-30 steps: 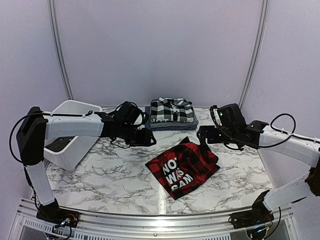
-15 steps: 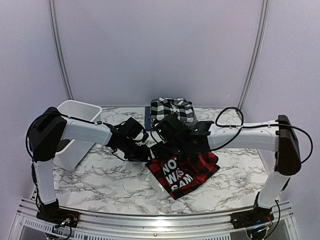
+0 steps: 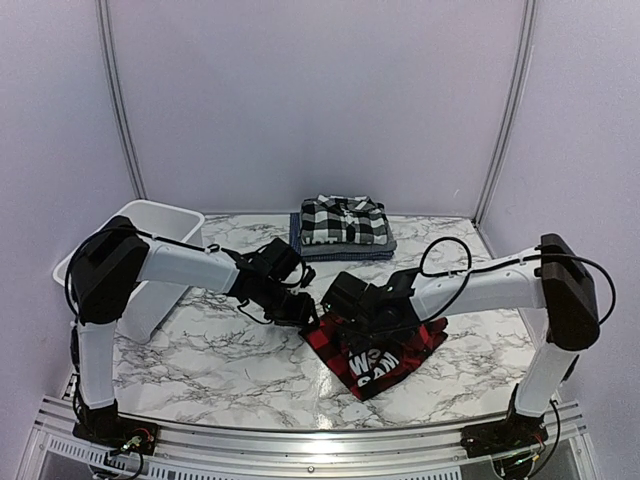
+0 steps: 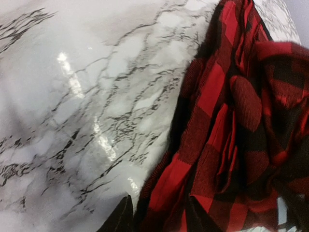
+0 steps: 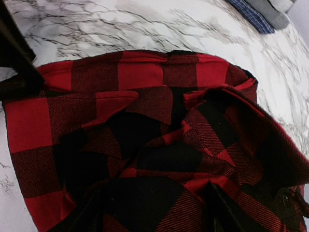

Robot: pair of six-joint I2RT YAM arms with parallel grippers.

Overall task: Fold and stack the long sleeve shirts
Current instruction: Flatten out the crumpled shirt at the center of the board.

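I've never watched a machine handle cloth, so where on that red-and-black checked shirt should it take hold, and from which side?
Probably its left edge, coming from the left and above. There the red-and-black shirt ends in a thin fold lying flat on the marble table, so the left tool can straddle it; the middle is rumpled and layered.

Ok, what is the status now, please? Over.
Left gripper astride red check shirt edge, grip unclear. Right gripper open, low over same shirt. Nothing in the way.
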